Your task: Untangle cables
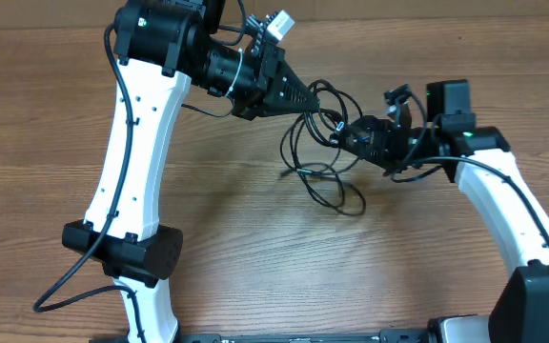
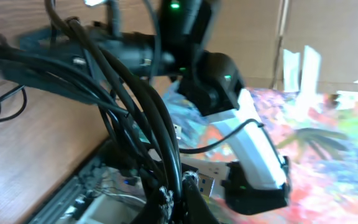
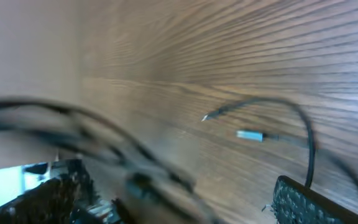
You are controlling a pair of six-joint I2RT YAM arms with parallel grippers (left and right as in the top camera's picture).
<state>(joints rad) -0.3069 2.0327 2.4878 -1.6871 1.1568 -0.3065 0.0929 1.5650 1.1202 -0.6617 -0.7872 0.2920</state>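
So from overhead, the left gripper (image 1: pixel 310 102) is reaching in from the top left of the table (image 1: pixel 255 267), and its jaws are pressed together on the cables (image 1: pixel 305 173). It's pinching a few strands up off the wood. The rest of the bunch hangs down from there and spills out in loose loops on the table just below and between the two grippers. The lowest loop lies flat, toward the near side.

The right gripper (image 1: pixel 343 135) comes in from the right and sits just beside the left one, with the tangle between them. Its jaws are spread wide. In the right wrist view you can see one finger (image 3: pixel 309 200) at bottom right and the other at bottom left. Some blurry black strands cross the gap between them, but I can't tell if they actually touch either finger. Past that, one cord curves over the wood and there's a small silvery plug (image 3: pixel 250 134) lying on the table, plus a thinner tip near it.

The left wrist view is mostly a fat bundle of black cords (image 2: pixel 145 112) running down into the fingers (image 2: pixel 194 202) at the bottom edge, clamped tight there. A metal USB-looking plug (image 2: pixel 205 185) pokes out right by the grip. The right arm (image 2: pixel 253 149) fills the background, green lights on
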